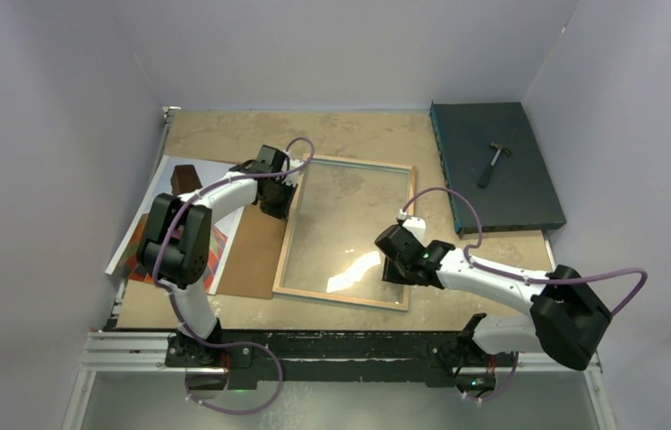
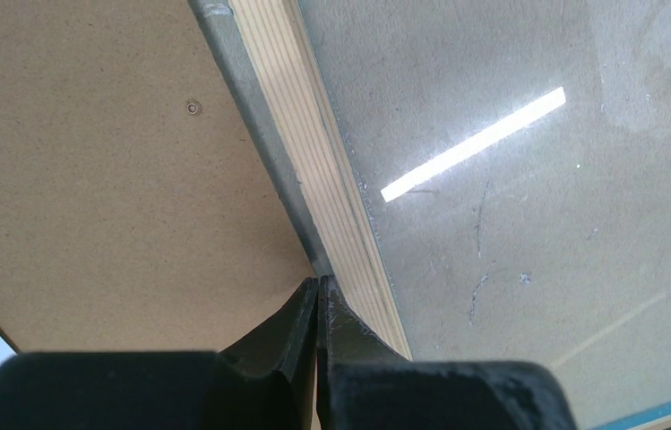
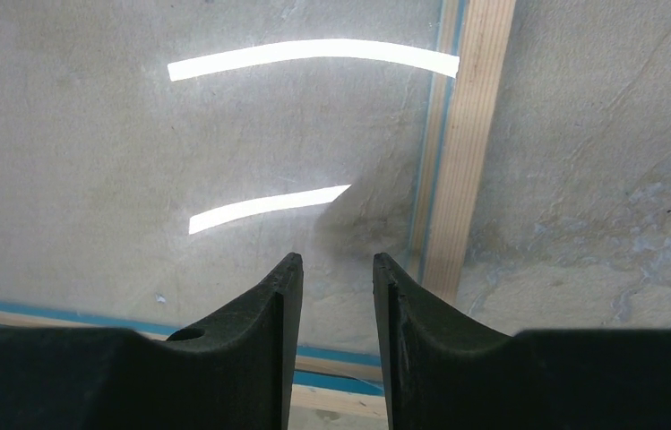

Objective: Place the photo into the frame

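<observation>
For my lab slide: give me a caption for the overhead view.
Left tool shut at the frame's left edge, right tool open above its glass; photo and brown board wait at left.

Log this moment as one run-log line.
left claw shut at frame rail | right claw open above frame | photo outside, left of frame

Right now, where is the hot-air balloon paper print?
Top view: the balloon print lies on the left side, against the brown backing board, which sits left of the pale wooden frame.
</observation>
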